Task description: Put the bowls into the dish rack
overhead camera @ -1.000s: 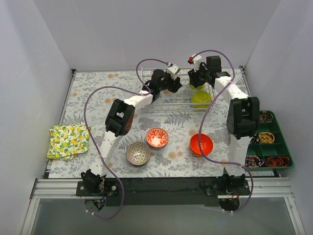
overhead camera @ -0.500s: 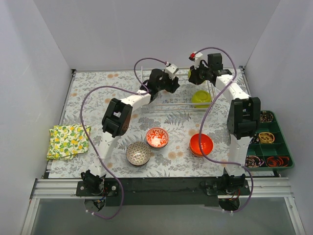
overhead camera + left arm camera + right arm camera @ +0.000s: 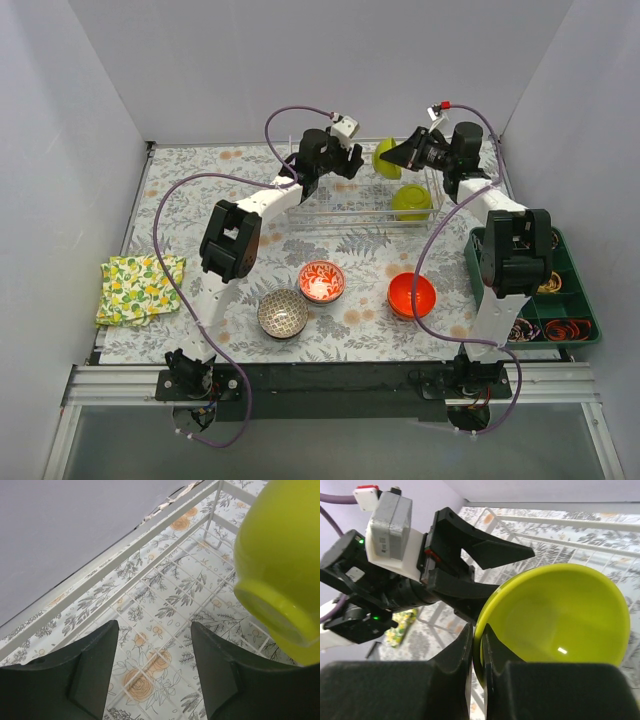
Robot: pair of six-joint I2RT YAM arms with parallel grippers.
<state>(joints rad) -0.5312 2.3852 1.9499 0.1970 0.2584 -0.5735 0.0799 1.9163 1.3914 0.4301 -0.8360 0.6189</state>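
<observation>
Grips a lime-green bowl [image 3: 555,615] by its rim with the right pincer [image 3: 476,642], fingers pressed together on the thin wall. Holds it in the air over the far side of the dish rack [image 3: 345,210], just beside the left pincer [image 3: 355,163], which is spread and touching nothing.

Could slip out under any jolt against a wire divider, given only a narrow pinch on a smooth, tilted rim. Could also knock the second lime-green bowl [image 3: 411,202], seated in the rack just below the right pincer. Risks a clash with the left pincer too, so close beside the held bowl's foot.

From the right wrist: shows the rim pinch itself and the left pincer's spread fingers beyond the bowl. From the left wrist: shows only the bowl's outside and foot ring, with rack wires beneath, never the grip. From the top alone: shows the red-and-white patterned bowl [image 3: 321,282], dark patterned bowl [image 3: 283,313] and orange-red bowl [image 3: 412,295] on the tabletop [image 3: 200,200], well apart from both pincers.
</observation>
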